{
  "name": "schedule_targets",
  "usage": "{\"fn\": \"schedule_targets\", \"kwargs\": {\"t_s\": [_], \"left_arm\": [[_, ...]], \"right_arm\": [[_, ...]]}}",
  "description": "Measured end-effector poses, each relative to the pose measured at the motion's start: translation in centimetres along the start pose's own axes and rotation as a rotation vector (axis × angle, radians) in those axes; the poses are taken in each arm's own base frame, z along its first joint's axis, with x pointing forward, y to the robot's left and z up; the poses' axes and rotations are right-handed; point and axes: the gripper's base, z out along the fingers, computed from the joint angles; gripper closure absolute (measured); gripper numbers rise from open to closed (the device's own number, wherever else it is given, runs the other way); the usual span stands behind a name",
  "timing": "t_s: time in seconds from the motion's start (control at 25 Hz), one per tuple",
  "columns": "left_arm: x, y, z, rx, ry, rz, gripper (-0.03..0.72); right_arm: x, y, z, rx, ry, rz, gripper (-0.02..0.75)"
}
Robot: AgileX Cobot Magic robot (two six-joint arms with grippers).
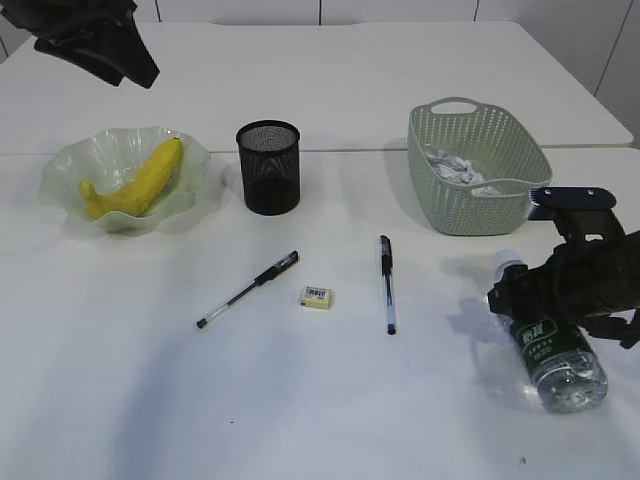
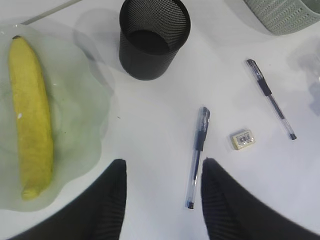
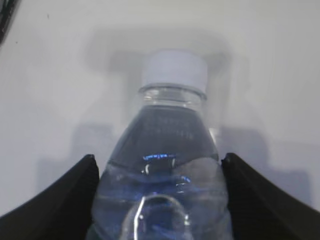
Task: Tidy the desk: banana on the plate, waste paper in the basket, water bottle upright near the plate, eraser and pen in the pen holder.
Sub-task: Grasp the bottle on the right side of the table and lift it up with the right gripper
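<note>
The banana lies in the pale green plate. High above it at the upper left hangs my left gripper, open and empty. Two pens and a yellow eraser lie on the table in front of the black mesh pen holder. Crumpled waste paper sits in the green basket. The water bottle lies on its side at the right. My right gripper is shut on its shoulder below the white cap.
In the left wrist view one pen points between my fingers, with the other pen and the eraser to its right. The basket shows at the top right corner. A table seam runs behind the plate.
</note>
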Motion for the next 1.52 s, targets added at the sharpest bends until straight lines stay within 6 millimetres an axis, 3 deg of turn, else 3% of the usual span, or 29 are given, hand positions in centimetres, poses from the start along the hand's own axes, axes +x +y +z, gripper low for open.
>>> {"fn": "schedule_targets", "kwargs": {"t_s": [0.52, 0.96, 1.52], "left_arm": [[0.2, 0.0, 0.1, 0.005, 0.018, 0.000, 0.360], [0.2, 0.0, 0.1, 0.005, 0.018, 0.000, 0.367], [0.1, 0.0, 0.1, -0.001, 0.007, 0.001, 0.381]], "right_arm": [[0.7, 0.2, 0.3, -0.026, 0.047, -0.044, 0.200], [0.7, 0.4, 0.2, -0.045, 0.051, -0.049, 0.326], [-0.7, 0.3, 0.4, -0.045, 0.015, -0.059, 0.353]]}}
